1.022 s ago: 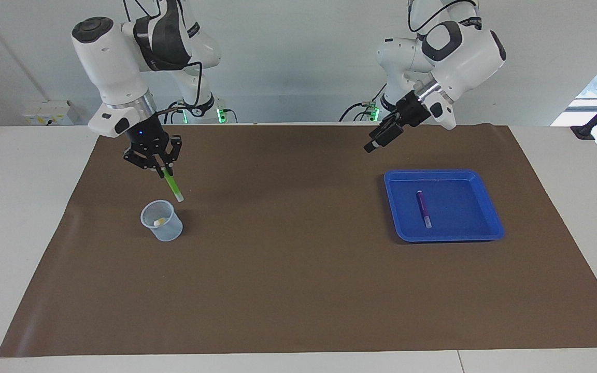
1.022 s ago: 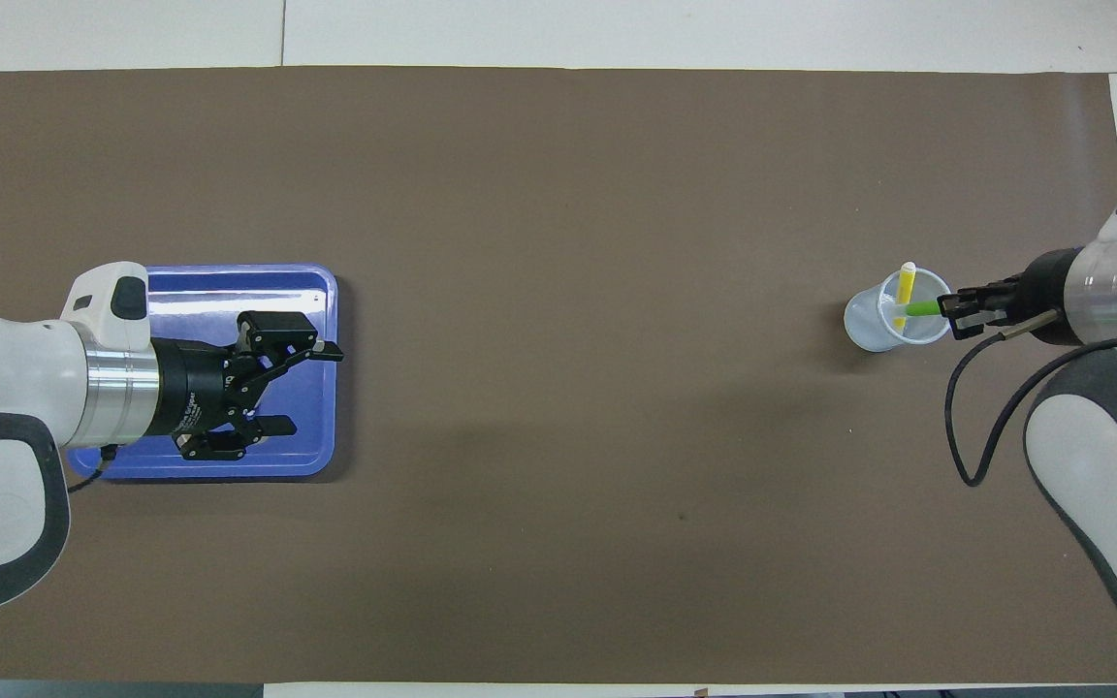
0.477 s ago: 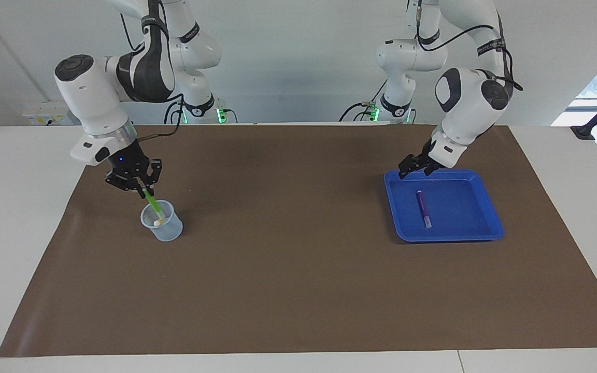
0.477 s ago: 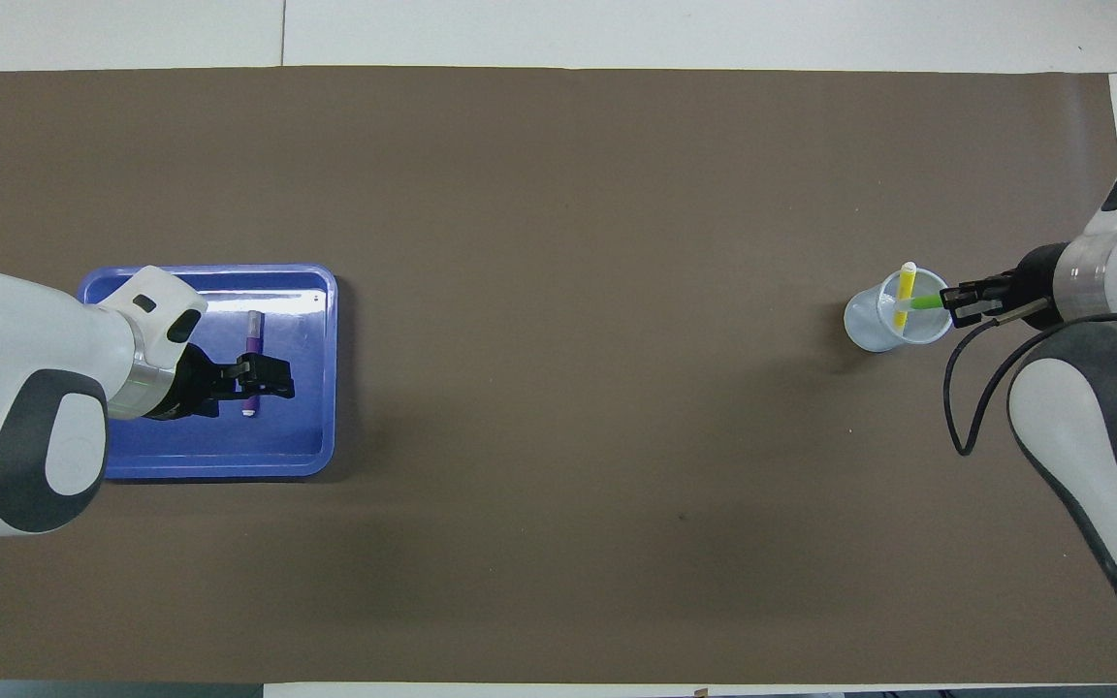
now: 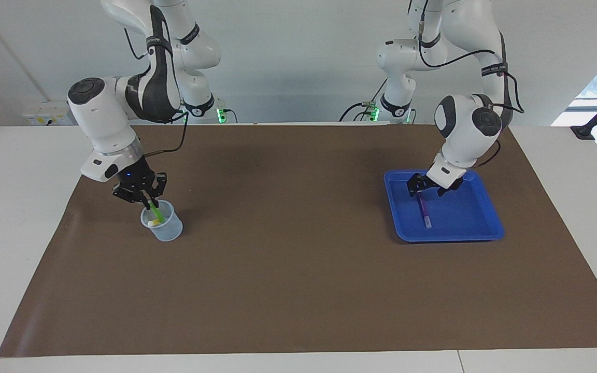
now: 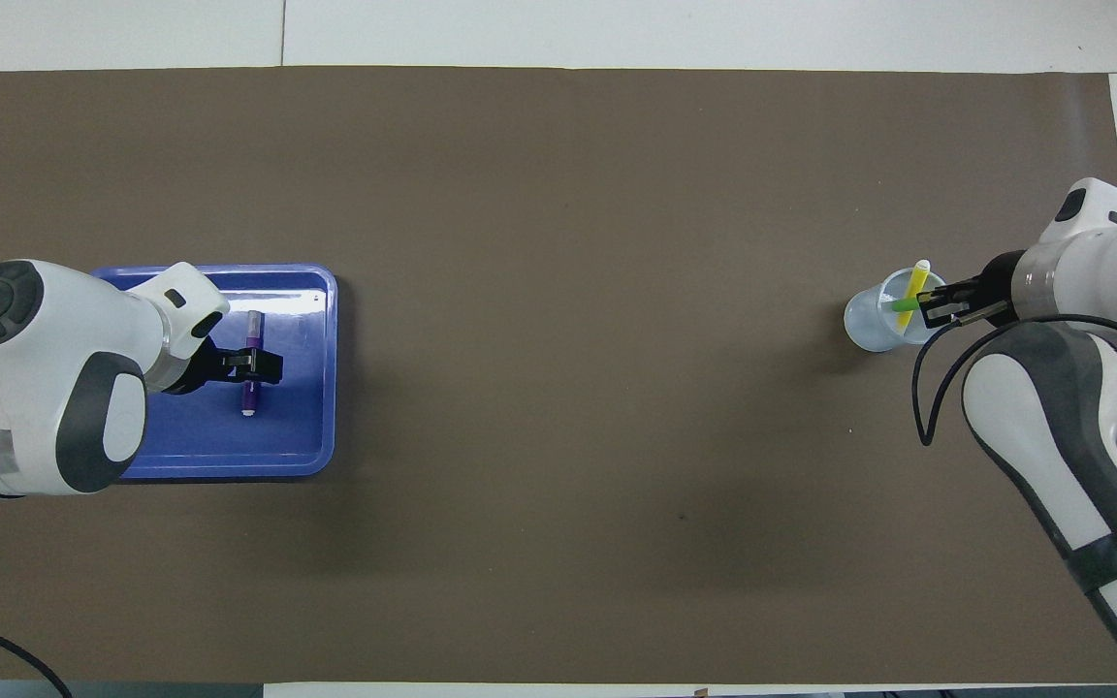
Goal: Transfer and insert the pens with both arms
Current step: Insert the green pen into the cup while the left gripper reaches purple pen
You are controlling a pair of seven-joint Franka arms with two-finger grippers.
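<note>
At the tray's (image 5: 490,220) end of the counter (image 5: 298,290), toward the left arm's base, the left end effector (image 5: 426,189) sits low inside the tray with its fingers spread apart, straddling the purple pen (image 5: 423,207) near its middle. This pen lies flat on the tray floor, its long axis running from the robots' edge of the tray toward the edge farther from them, pale cap end pointing away from the robots. In the overhead view the left end effector (image 6: 250,364) crosses the purple pen (image 6: 250,373) about midway along its barrel; whether the fingers touch the pen cannot be told.

Well apart from the tray (image 6: 306,291), toward the right arm's end of the brown mat (image 5: 298,248), a clear cup (image 5: 164,224) stands upright. Over the cup's rim the right end effector (image 5: 147,198) is clamped on the green pen (image 5: 155,211), its fingertips drawn together on the upper end. The green pen is tilted, its lower end inside the cup and its upper end leaning toward the right arm. A yellow pen (image 6: 916,288) stands in the cup (image 6: 864,325) as well, leaning against the rim with its pale cap end up. In the overhead view the green pen (image 6: 903,305) crosses the yellow one just beside the right end effector (image 6: 929,310).
</note>
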